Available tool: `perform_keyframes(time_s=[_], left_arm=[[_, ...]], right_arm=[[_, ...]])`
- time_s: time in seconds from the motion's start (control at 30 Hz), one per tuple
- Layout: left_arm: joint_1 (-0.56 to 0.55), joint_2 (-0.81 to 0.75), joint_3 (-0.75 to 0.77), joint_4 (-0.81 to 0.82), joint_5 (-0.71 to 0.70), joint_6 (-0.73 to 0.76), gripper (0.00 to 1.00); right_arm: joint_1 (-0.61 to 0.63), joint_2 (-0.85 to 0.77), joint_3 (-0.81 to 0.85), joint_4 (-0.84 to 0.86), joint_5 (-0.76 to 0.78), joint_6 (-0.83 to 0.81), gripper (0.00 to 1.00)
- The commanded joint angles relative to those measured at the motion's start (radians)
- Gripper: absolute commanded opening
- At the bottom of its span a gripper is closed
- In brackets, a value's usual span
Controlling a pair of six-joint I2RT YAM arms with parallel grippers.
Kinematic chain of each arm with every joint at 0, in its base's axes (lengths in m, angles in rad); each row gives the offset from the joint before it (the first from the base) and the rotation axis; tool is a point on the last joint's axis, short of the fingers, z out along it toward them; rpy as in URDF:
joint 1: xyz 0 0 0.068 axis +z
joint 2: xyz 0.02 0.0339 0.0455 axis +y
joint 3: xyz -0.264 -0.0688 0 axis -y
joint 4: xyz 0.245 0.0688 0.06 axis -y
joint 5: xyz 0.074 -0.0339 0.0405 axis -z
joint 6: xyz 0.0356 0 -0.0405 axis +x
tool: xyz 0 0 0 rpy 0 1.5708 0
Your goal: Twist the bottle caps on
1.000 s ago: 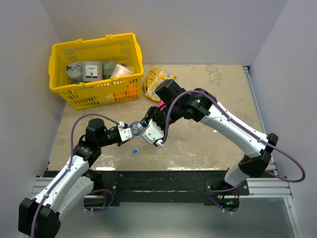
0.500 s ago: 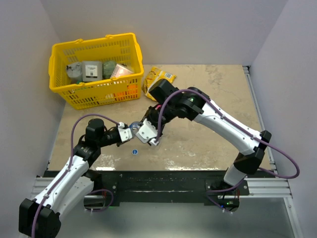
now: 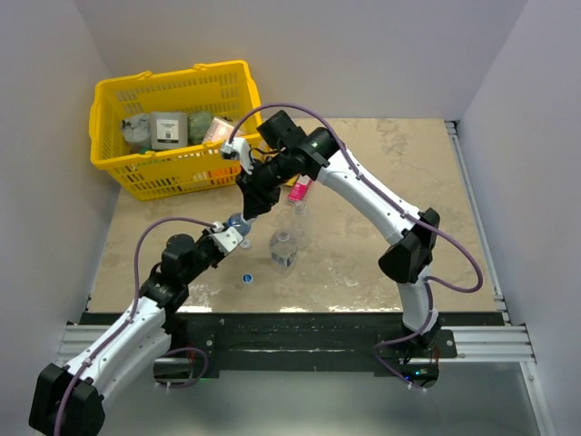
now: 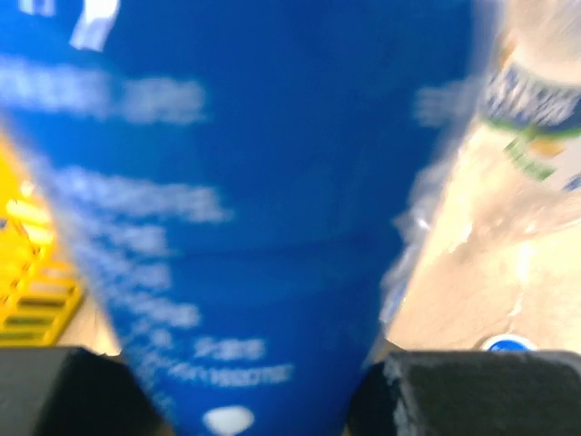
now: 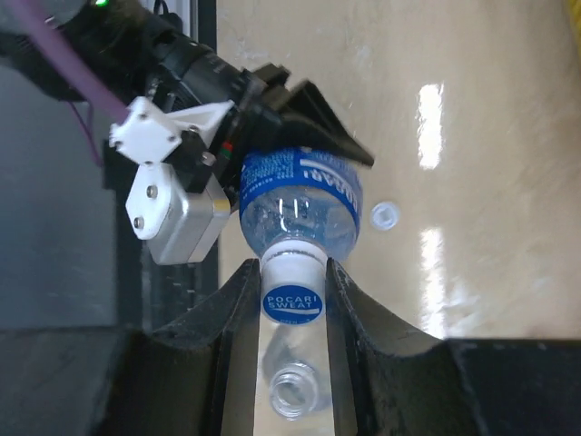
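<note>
The left tool (image 3: pixel 232 227) was clamped on the blue-labelled bottle (image 5: pixel 300 195), holding it off the table (image 3: pixel 381 173) left of the top view's centre. In the left wrist view the blurred blue label filled nearly the whole frame between the two dark fingers. The right tool (image 5: pixel 292 274) came down over the bottle's mouth, narrowed on the blue cap (image 5: pixel 292 305), which sat on the neck with a finger pressed to each side. An open bottle (image 3: pixel 283 250) stood upright on the table just right of the held one. A loose blue cap (image 3: pixel 246 278) lay below them near the front edge, and a whitish cap (image 5: pixel 385 215) lay apart on the table. A yellow basket (image 3: pixel 172 177) stood in the upper left.
</note>
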Motion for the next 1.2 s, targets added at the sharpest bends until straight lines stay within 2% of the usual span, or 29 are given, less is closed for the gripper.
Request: perform_keyframes(time_s=[0.0, 0.07, 0.1, 0.13, 0.17, 0.2, 0.23, 0.27, 0.3, 0.33, 0.4, 0.43, 0.5, 0.53, 0.63, 0.83, 1.17], left_arm=[[-0.030, 0.024, 0.027, 0.304, -0.194, -0.011, 0.00], [-0.030, 0.050, 0.030, 0.288, -0.220, -0.012, 0.00], [-0.030, 0.053, 0.031, 0.280, -0.220, -0.012, 0.00], [-0.030, 0.053, 0.031, 0.269, -0.207, -0.011, 0.00], [-0.030, 0.047, 0.031, 0.237, -0.204, 0.000, 0.00], [-0.030, 0.047, 0.030, 0.217, -0.166, 0.009, 0.00], [-0.030, 0.044, 0.033, 0.197, -0.106, 0.020, 0.00], [-0.030, 0.038, 0.038, 0.144, -0.077, 0.032, 0.00], [-0.030, 0.032, 0.042, 0.118, -0.046, 0.038, 0.00], [-0.030, 0.026, 0.048, 0.098, 0.021, 0.038, 0.00], [-0.030, 0.006, 0.060, 0.021, 0.117, 0.066, 0.00], [-0.030, 0.001, 0.079, -0.004, 0.204, 0.076, 0.00], [-0.030, 0.010, 0.102, -0.074, 0.266, 0.103, 0.00], [-0.028, 0.018, 0.131, -0.093, 0.308, 0.118, 0.00], [-0.028, 0.052, 0.185, -0.185, 0.358, 0.152, 0.00], [-0.028, 0.066, 0.220, -0.203, 0.369, 0.176, 0.00], [-0.028, 0.069, 0.254, -0.237, 0.399, 0.228, 0.00]], right_arm=[[0.038, -0.034, -0.164, 0.048, -0.086, 0.474, 0.00], [0.036, -0.017, -0.127, 0.048, -0.083, 0.483, 0.00], [0.029, 0.007, -0.094, 0.040, -0.059, 0.475, 0.05], [0.006, 0.021, 0.013, 0.037, -0.042, 0.462, 0.16], [-0.014, 0.035, 0.084, 0.032, -0.019, 0.427, 0.41], [-0.036, 0.046, 0.156, 0.025, 0.000, 0.399, 0.50], [-0.083, 0.058, 0.265, 0.028, 0.011, 0.312, 0.54], [-0.106, 0.050, 0.287, 0.029, 0.002, 0.269, 0.57], [-0.129, 0.024, 0.278, 0.058, -0.020, 0.220, 0.58], [-0.158, -0.061, 0.164, 0.084, -0.096, 0.095, 0.58], [-0.162, -0.195, -0.016, 0.164, -0.132, -0.078, 0.59], [-0.150, -0.329, -0.208, 0.201, -0.147, -0.229, 0.60], [-0.120, -0.428, -0.367, 0.259, -0.109, -0.377, 0.61], [-0.073, -0.471, -0.467, 0.249, -0.085, -0.552, 0.61], [0.002, -0.565, -0.587, 0.226, 0.001, -0.776, 0.62], [0.047, -0.589, -0.618, 0.200, 0.014, -0.954, 0.62], [0.076, -0.543, -0.584, 0.161, 0.026, -1.049, 0.58]])
